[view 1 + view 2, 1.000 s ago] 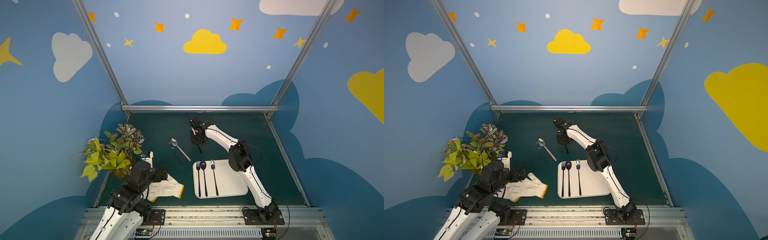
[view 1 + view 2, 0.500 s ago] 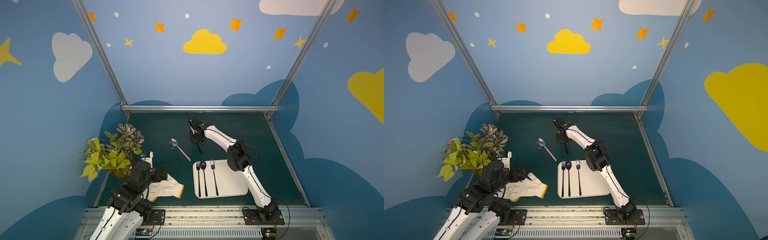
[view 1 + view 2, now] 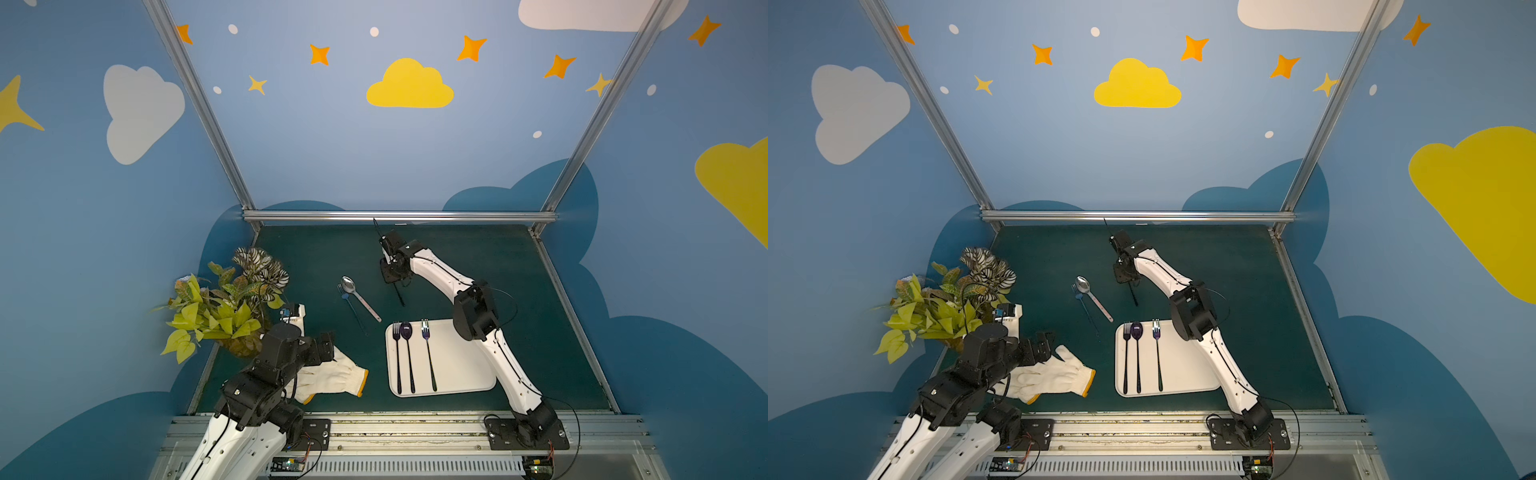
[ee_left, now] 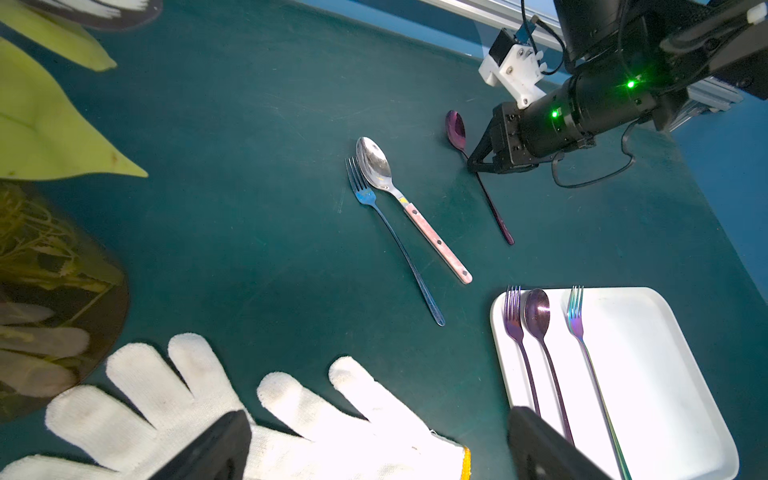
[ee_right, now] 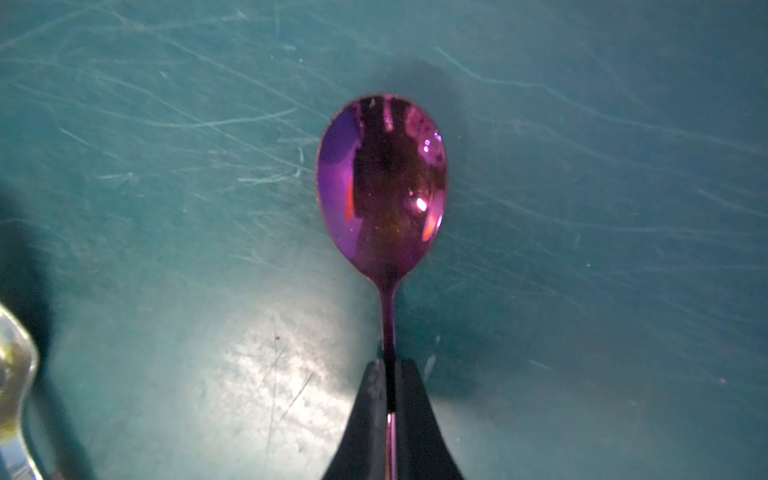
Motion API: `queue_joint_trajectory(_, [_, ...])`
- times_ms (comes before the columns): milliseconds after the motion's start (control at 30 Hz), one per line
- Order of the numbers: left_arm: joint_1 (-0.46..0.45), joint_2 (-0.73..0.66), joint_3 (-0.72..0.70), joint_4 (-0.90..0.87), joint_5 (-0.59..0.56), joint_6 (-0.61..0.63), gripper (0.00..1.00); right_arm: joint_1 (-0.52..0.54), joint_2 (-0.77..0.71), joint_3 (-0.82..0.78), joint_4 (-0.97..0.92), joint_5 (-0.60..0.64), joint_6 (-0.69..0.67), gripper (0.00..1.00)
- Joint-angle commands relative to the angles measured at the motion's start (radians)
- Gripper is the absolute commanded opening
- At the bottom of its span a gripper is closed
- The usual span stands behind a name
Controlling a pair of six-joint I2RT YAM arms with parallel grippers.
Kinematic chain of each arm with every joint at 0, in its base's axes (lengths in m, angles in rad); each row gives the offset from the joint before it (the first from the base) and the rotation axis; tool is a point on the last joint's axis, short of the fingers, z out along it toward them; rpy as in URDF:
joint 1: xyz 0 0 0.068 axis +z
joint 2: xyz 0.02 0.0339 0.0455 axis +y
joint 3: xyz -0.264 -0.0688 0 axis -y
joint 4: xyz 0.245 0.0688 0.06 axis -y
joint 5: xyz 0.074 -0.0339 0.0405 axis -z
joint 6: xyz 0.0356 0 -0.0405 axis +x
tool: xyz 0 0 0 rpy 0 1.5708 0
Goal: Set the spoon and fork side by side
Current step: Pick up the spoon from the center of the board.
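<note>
My right gripper [image 5: 390, 365] is shut on the thin handle of a purple spoon [image 5: 382, 183], just behind its bowl, at the back middle of the green mat. The left wrist view shows that spoon [image 4: 456, 126] low along the mat with the right gripper [image 4: 473, 162] over it. A white tray [image 3: 465, 365] carries a purple fork [image 3: 397, 353], a dark spoon [image 3: 406, 332] and an iridescent fork [image 3: 428, 353], all parallel. A silver spoon [image 3: 359, 297] and a blue fork [image 3: 351, 305] lie together on the mat. My left gripper [image 4: 378, 432] is open above a white glove [image 4: 199, 399].
A potted plant [image 3: 224, 299] stands at the left edge beside the left arm. The glove [image 3: 332, 376] lies near the front between the left arm and the tray. An aluminium rail [image 3: 399, 216] and blue walls close the mat in.
My right gripper's jaws have closed onto the purple spoon's handle and the right arm's elbow has shifted slightly. The left arm and the other cutlery have not moved.
</note>
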State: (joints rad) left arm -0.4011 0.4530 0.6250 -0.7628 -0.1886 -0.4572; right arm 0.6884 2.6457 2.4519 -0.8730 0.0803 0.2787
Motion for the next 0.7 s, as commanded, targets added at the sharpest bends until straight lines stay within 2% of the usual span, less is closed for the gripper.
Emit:
queue_joint_trajectory(0, [0.005, -0.015, 0.015, -0.017, -0.015, -0.008, 1.0, -0.041, 0.036, -0.026, -0.022, -0.008, 0.001, 0.02])
queue_joint_trajectory(167, [0.004, -0.042, 0.012, -0.022, -0.031, -0.014, 1.0, -0.118, -0.06, -0.113, -0.023, -0.078, -0.053, 0.0])
queue_joint_trajectory(533, [0.004, -0.073, 0.007, -0.023, -0.046, -0.02, 1.0, -0.323, -0.285, -0.321, -0.027, -0.354, -0.127, 0.0])
queue_joint_trajectory(667, [0.004, -0.079, 0.004, -0.023, -0.049, -0.021, 1.0, -0.365, -0.389, -0.43, -0.027, -0.359, -0.147, 0.0])
